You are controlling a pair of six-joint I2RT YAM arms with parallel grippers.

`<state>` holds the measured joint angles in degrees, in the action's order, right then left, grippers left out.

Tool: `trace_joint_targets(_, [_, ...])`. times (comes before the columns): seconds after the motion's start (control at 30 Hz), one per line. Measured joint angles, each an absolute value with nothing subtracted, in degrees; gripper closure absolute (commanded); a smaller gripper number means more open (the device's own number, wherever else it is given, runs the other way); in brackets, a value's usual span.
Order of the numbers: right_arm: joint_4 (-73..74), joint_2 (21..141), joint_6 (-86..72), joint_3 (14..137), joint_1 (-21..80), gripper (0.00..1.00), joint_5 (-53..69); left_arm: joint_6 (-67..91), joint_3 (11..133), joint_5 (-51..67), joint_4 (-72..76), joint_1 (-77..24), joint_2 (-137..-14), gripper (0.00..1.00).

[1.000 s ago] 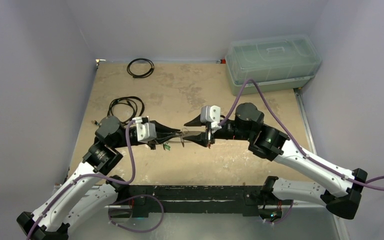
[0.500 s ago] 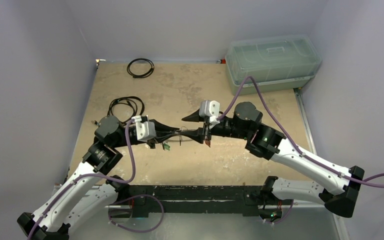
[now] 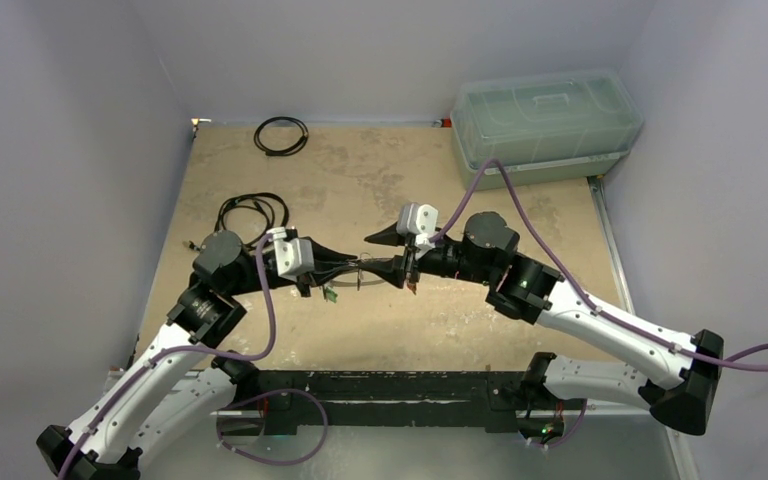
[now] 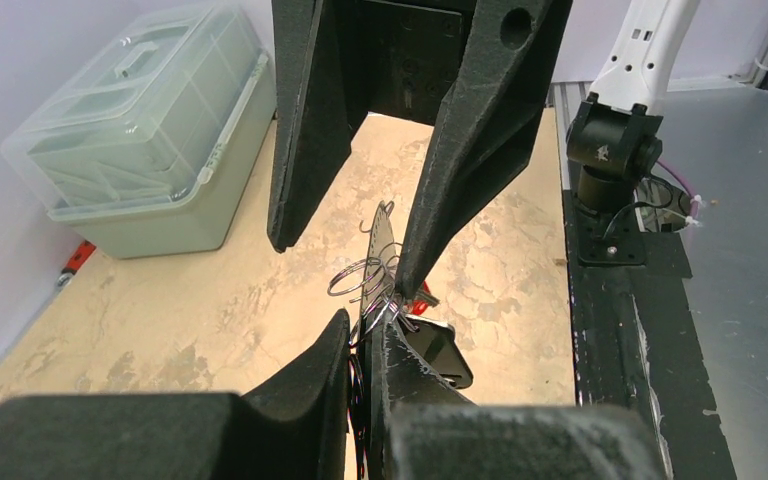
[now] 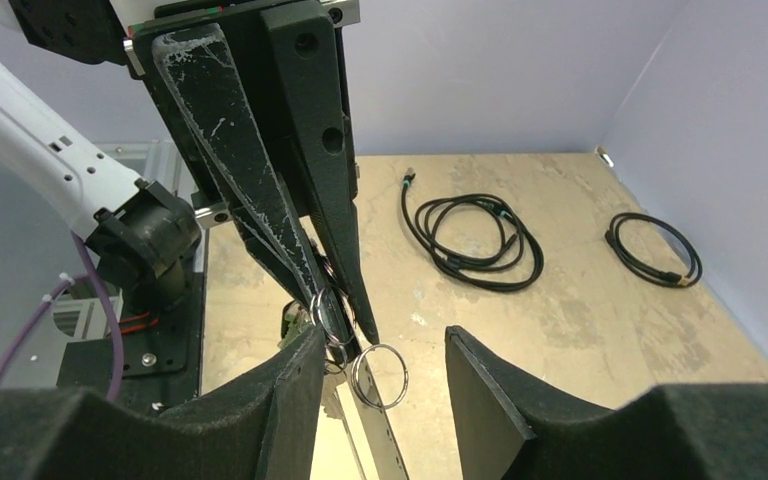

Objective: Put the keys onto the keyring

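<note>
Left gripper (image 4: 363, 326) is pinched shut on the keyring (image 4: 380, 245), edge-on at frame centre, with a green key (image 3: 330, 294) dangling below. Right gripper (image 5: 382, 342) stands half-open around a small split ring (image 5: 380, 375). This looks like threading; next, the right gripper should close on that loop and feed it on.

Plain pale lilac-grey walls (image 3: 80, 120) enclose a mottled tan board surface (image 3: 360, 180) on three sides. A translucent pale green lidded plastic box (image 3: 545, 125) sits at its far right corner.

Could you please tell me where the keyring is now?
In the left wrist view the keyring stands edge-on above the tabletop, its end pinched in the left gripper, between the parted fingers of the right gripper.
</note>
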<state>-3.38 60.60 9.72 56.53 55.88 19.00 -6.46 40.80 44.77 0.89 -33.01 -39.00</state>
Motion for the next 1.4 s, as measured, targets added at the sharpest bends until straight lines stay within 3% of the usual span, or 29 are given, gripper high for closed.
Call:
trace_joint_targets(0.9, [-3.4,58.13,7.79,53.1,54.96,0.5,16.01,-5.13,39.44,46.44,4.05,-32.67,-38.37,1.0])
trace_joint_targets(1.4, [-1.15,56.03,10.35,52.99,54.83,0.57,25.96,-5.1,39.46,48.4,5.08,-33.01,-38.3,1.0])
